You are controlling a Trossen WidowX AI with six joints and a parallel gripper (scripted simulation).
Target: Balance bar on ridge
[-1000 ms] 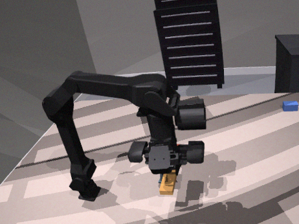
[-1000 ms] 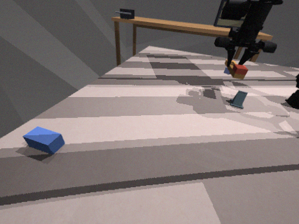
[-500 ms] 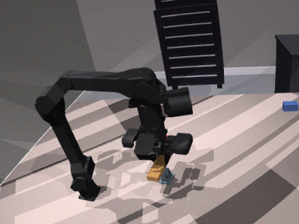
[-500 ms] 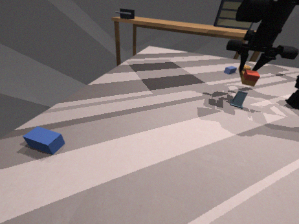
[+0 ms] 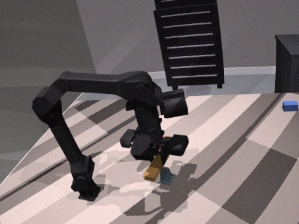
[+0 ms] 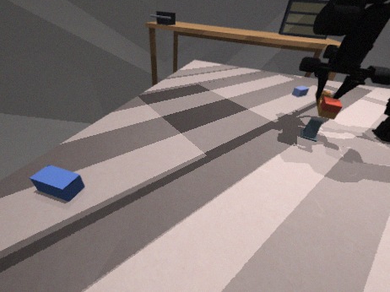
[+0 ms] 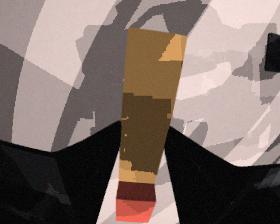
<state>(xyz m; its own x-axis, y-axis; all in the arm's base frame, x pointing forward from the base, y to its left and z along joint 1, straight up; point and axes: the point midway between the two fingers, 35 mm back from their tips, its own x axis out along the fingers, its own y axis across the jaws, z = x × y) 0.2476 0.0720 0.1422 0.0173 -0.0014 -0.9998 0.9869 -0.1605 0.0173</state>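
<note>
Currently the table (image 5: 207, 153) (image 6: 177, 216) spreads beneath the pincer (image 5: 158, 157) (image 6: 328, 94) (image 7: 145, 131), which grips the orange, red-ended bar (image 5: 153, 169) (image 6: 329, 108) (image 7: 147, 120); near and below it stands the ridge (image 5: 166, 176) (image 6: 312, 128). Best centre the bar's balance point above, level it, lower gently, then release evenly.

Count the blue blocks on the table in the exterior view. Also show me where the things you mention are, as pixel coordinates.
2. One blue block (image 6: 56, 183) (image 5: 290, 106) sits near the camera, lower left; the other (image 6: 300, 91) lies farther back, left of the bar (image 6: 329, 107) (image 5: 153, 172) (image 7: 150, 75). The arm may hide more.
</note>
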